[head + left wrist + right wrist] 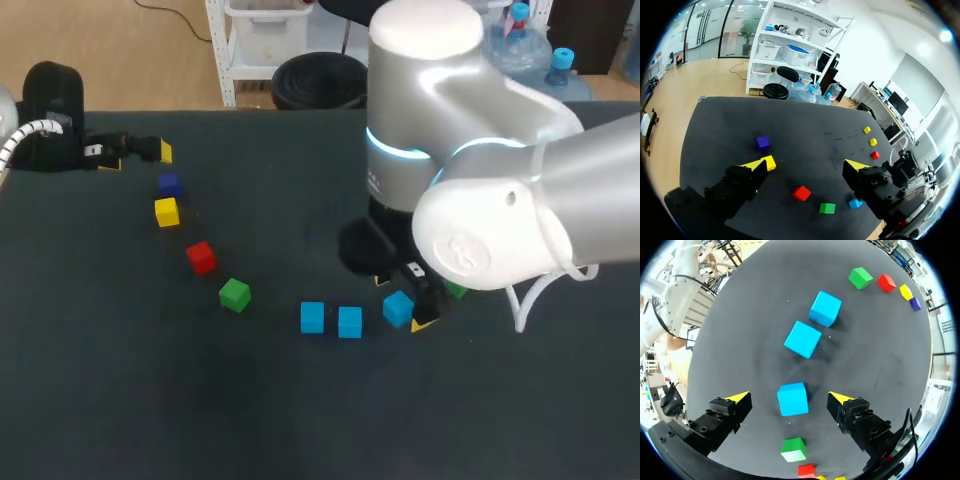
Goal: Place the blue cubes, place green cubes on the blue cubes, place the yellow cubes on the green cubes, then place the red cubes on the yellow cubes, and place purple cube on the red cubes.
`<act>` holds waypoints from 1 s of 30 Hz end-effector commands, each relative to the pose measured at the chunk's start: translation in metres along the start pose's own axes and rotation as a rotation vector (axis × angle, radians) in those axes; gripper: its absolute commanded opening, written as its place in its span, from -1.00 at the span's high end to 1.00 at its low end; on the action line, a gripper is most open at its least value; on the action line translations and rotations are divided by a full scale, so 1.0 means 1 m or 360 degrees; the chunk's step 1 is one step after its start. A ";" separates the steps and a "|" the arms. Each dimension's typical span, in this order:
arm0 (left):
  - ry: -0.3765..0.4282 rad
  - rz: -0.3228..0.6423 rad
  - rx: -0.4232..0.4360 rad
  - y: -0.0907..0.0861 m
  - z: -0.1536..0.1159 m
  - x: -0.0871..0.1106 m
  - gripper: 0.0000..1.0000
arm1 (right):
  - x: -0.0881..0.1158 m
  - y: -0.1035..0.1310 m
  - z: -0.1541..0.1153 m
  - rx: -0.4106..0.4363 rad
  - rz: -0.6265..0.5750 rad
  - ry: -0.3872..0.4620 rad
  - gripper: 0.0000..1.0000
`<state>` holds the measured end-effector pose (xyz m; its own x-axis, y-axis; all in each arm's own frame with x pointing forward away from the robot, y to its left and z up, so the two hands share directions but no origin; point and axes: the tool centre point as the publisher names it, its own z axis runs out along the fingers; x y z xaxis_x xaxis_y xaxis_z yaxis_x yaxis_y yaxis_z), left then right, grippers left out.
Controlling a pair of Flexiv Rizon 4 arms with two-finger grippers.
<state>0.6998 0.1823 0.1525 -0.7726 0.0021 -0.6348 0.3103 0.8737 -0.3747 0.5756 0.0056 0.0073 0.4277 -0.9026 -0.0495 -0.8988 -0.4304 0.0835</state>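
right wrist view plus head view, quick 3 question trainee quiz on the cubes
1. True or false: the right gripper is shut on a small light blue cube.
2. How many light blue cubes show in the right wrist view? A two, B three, C four.
3. In the head view, which colour lies between the small green cube and the small yellow cube?
Key: 1 false, it is open around the cube; 2 B; 3 the small red cube.
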 end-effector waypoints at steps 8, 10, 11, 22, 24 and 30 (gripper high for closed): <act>-0.0010 0.0003 0.0018 0.002 0.000 0.001 -1.00 | 0.001 -0.006 0.011 0.0024 -0.0038 -0.0014 -0.55; -0.0010 0.0003 0.0018 0.002 0.000 0.001 -1.00 | 0.001 -0.006 0.011 0.0024 -0.0033 -0.0014 -0.28; -0.0010 0.0003 0.0018 0.002 0.000 0.001 -1.00 | 0.001 -0.006 0.011 0.0023 -0.0030 -0.0015 -0.12; -0.0010 0.0003 0.0018 0.002 0.000 0.001 -1.00 | -0.001 -0.006 0.011 -0.0025 0.0049 0.0000 0.18; -0.0010 0.0003 0.0018 0.002 0.000 0.001 -1.00 | -0.001 -0.007 0.011 -0.0043 0.0090 0.0001 0.32; -0.0010 0.0003 0.0018 0.002 0.000 0.001 -1.00 | -0.005 -0.009 0.005 -0.0049 0.0228 -0.0031 0.37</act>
<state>0.6998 0.1822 0.1525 -0.7726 0.0021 -0.6349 0.3103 0.8737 -0.3747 0.5801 0.0103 -0.0011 0.2986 -0.9530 -0.0506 -0.9465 -0.3025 0.1124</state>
